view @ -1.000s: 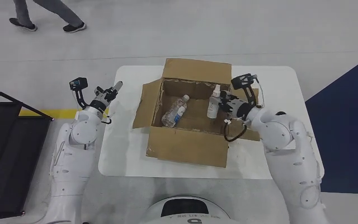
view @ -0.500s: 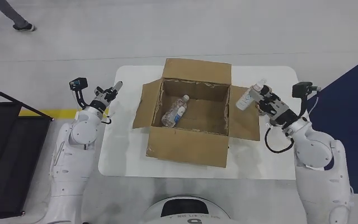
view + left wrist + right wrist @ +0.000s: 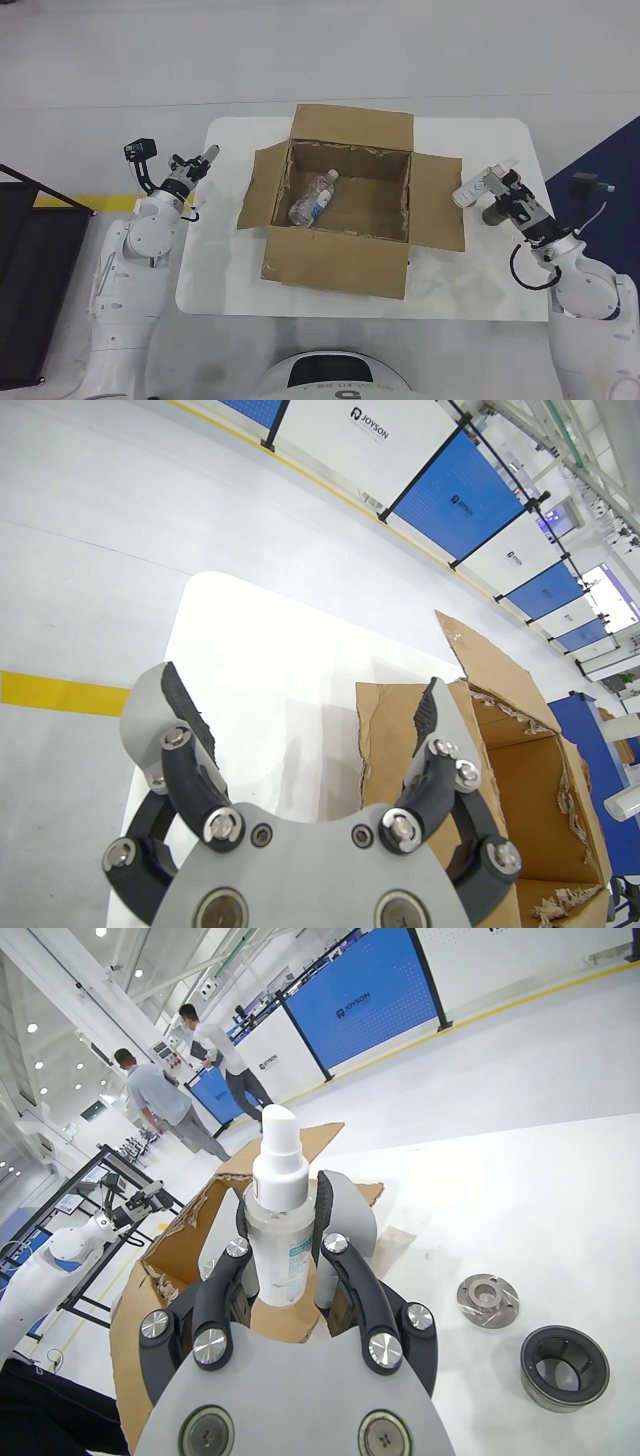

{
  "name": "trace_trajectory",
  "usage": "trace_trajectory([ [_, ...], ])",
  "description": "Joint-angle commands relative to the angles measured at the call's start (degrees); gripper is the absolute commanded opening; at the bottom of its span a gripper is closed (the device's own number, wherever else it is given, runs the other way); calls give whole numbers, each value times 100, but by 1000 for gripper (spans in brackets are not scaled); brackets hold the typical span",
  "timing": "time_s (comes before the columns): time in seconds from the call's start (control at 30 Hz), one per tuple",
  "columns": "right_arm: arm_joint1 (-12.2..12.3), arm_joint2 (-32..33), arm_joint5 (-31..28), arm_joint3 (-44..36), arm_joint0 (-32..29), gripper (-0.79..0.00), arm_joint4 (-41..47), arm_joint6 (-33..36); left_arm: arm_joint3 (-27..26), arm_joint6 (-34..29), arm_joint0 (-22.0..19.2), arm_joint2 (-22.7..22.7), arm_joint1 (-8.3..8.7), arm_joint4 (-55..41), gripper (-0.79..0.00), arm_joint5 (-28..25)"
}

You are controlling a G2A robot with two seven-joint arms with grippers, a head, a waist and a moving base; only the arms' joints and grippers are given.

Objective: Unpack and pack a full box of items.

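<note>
- The right claw (image 3: 282, 1204) is clamped on the spray bottle (image 3: 280, 1248), its pads pressing the clear body just below the white pump head.
- The bottle hangs tilted in the air, past the box's right flap (image 3: 437, 200) and over the white surface (image 3: 230, 280).
- The grip covers only a narrow band on a smooth, round body, so I judge the bottle could pivot or slip between the pads.
- A tall, narrow bottle released at a tilt would likely topple and roll.
- A metal flange (image 3: 487, 1300) and a black ring (image 3: 564, 1368) lie on the surface near the claw, and a base landing on either would sit unevenly.
- The left claw (image 3: 300, 690) hangs spread and empty by the box's left side.
- A water bottle (image 3: 313, 196) lies inside the box (image 3: 335, 265), not yet unpacked.
</note>
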Motion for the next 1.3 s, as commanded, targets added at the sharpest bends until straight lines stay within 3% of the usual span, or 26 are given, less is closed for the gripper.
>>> trace_trajectory([
  [0.0,0,0,0,0,0,-785,0,0,0,0,0,0,0,0,0,0],
  [0.2,2,-8,76,63,-18,-785,-45,-35,0,0,0,0,0,0,0,0],
  [0.3,49,77,-370,428,-46,-785,274,230,0,0,0,0,0,0,0,0],
  [0.43,173,356,-793,1233,35,-785,802,941,0,0,0,0,0,0,0,0],
  [0.6,328,625,-869,2020,270,-785,1118,1637,0,0,0,0,0,0,0,0],
  [0.93,584,1003,72,3122,688,-785,832,2241,0,0,0,0,0,0,0,0],
  [1.27,696,816,846,3444,1006,-785,259,2142,0,0,0,0,0,0,0,0],
])
